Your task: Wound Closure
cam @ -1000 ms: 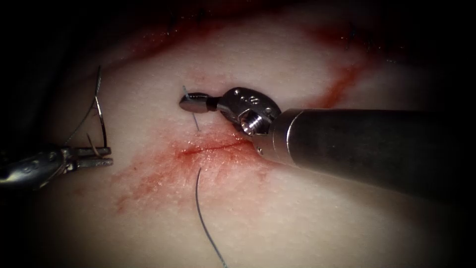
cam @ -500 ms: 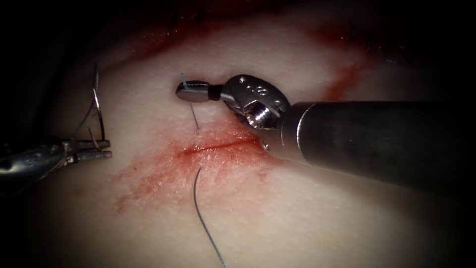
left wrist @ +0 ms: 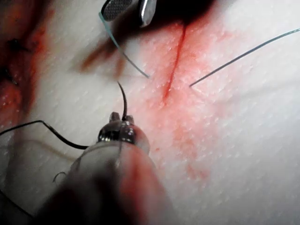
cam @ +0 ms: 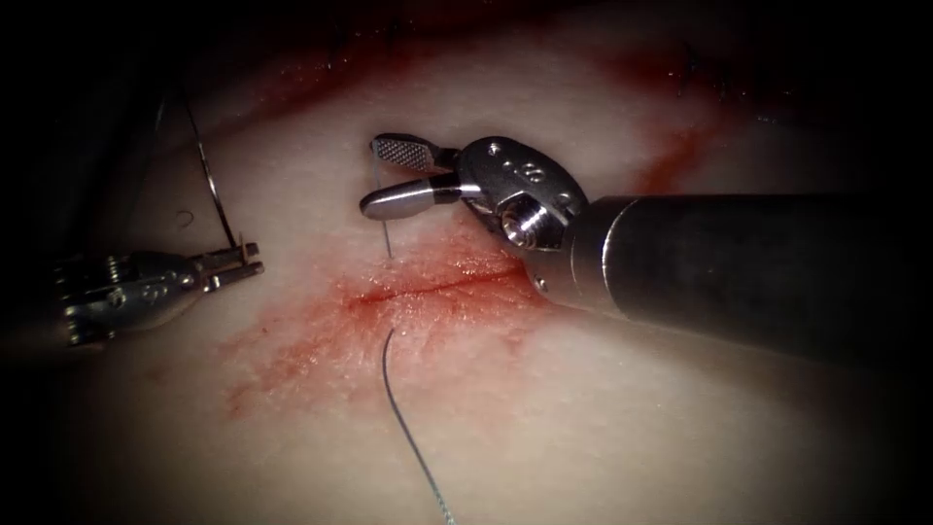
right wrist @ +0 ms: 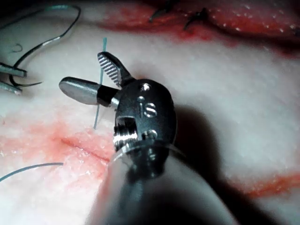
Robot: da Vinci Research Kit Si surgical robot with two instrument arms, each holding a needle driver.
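1. Endoscope view, nearest: a strand of thread (cam: 403, 428) runs from the near edge up to the cut (cam: 432, 287) in the tissue (cam: 583, 437), entering just below it.
2. One short thread end (cam: 386, 233) stands out of the tissue above the cut, between the parted jaws of the right tool (cam: 387, 177); they hold nothing.
3. Two tools in all. The left tool (cam: 248, 262), left of the cut, has its jaws clamped on the needle (cam: 209, 185) near one end; the needle is out of the tissue.
4. The right wrist view adds dark stitches (right wrist: 199, 16) on a farther red line.
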